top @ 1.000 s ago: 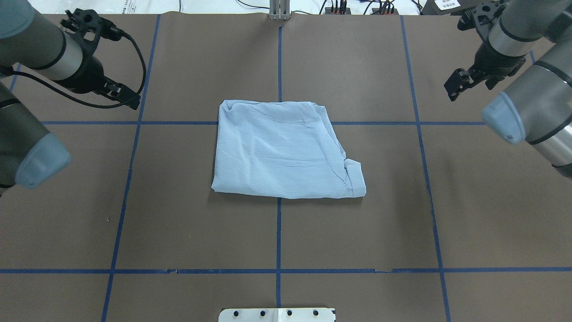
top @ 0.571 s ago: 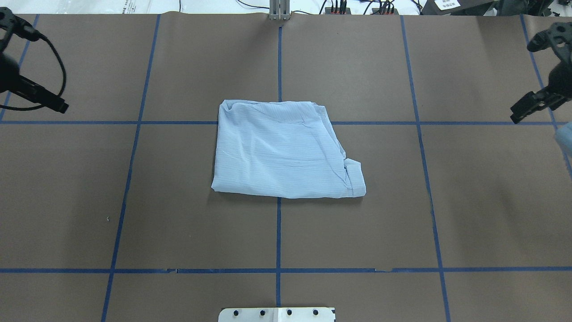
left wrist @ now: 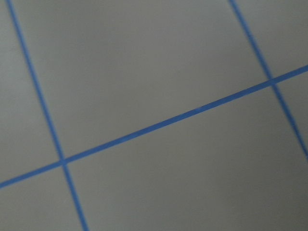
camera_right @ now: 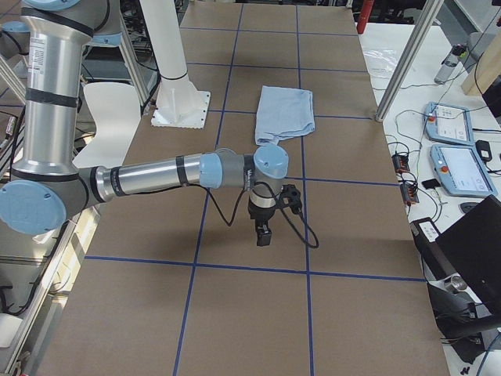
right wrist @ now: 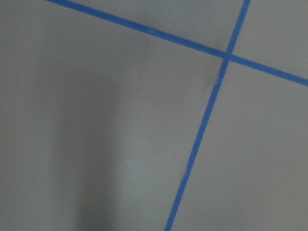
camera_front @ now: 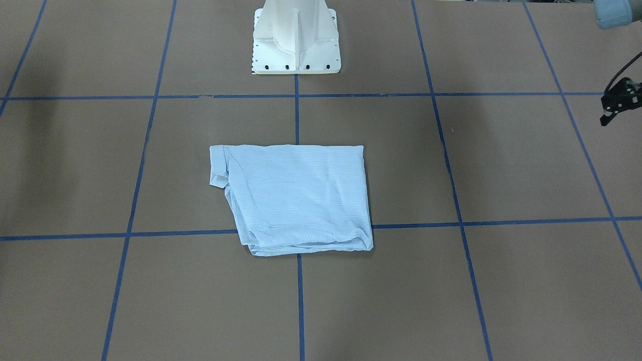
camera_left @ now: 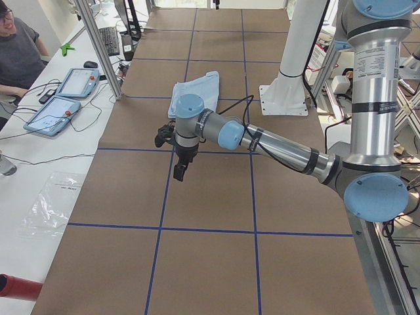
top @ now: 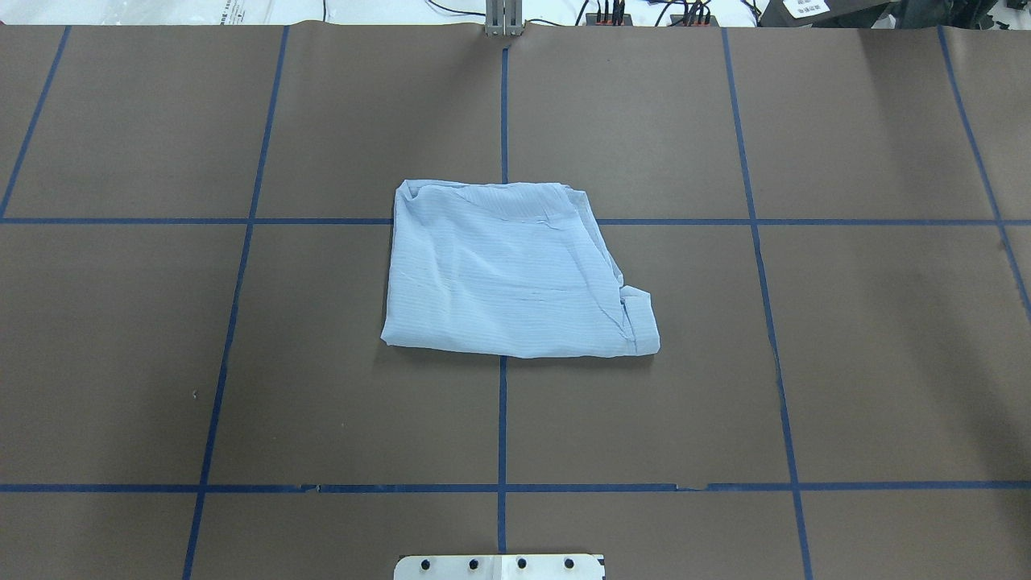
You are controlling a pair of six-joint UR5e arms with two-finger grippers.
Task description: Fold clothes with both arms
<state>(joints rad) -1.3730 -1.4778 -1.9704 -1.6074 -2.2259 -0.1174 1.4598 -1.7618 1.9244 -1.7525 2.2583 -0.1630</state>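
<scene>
The light-blue striped shirt (top: 515,270) lies folded into a rough rectangle at the table's middle; it also shows in the front-facing view (camera_front: 296,195) and both side views (camera_left: 195,88) (camera_right: 286,112). No gripper touches it. My left gripper (camera_left: 179,172) points down over bare table, far out to the left of the shirt; only a black part of it shows at the front-facing view's right edge (camera_front: 617,103). My right gripper (camera_right: 264,233) points down over bare table, far to the right. I cannot tell whether either is open or shut. Both wrist views show only brown table and blue tape.
Blue tape lines (top: 502,419) grid the brown table. The white pedestal base (camera_front: 296,40) stands at the robot's edge. Aluminium posts (camera_left: 98,46) (camera_right: 407,63), teach pendants (camera_left: 62,98) (camera_right: 454,149) and a seated operator (camera_left: 16,52) are along the far side.
Both arms have swung outward and left the overhead view, the left to the left and the right to the right. The shirt has not moved.
</scene>
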